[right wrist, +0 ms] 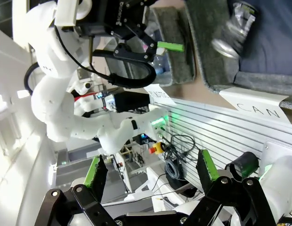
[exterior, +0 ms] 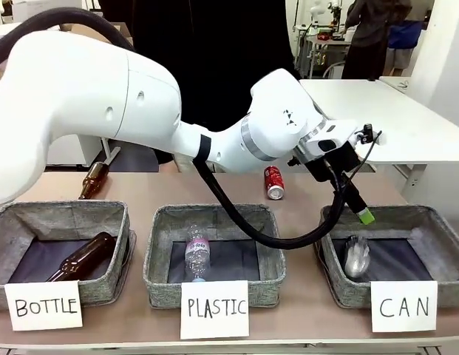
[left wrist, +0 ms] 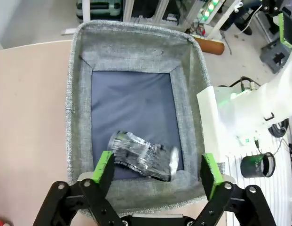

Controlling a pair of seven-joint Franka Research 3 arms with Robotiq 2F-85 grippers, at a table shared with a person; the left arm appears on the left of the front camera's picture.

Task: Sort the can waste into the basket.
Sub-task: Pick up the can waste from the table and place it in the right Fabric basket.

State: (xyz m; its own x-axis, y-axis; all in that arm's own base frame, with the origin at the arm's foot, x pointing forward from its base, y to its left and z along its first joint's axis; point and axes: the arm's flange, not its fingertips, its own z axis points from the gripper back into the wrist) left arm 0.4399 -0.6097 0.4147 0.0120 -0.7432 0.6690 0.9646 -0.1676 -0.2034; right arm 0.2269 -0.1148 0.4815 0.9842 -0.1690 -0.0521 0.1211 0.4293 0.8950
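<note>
We are reaching our left arm (exterior: 273, 133) across the middle, wrist tipping down over the CAN basket (exterior: 414, 214), jaws standing wide apart and gripping nothing. One can (left wrist: 143, 160) is lying (blurred) on its floor, the red can (exterior: 274, 183) resting on the desk (exterior: 155, 192) behind; our right jaws are gaping empty.

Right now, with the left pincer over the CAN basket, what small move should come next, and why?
Probably lift the left pincer clear. It stands open above the basket, a blurred can is already inside, and the red can waits on the table beyond.
</note>
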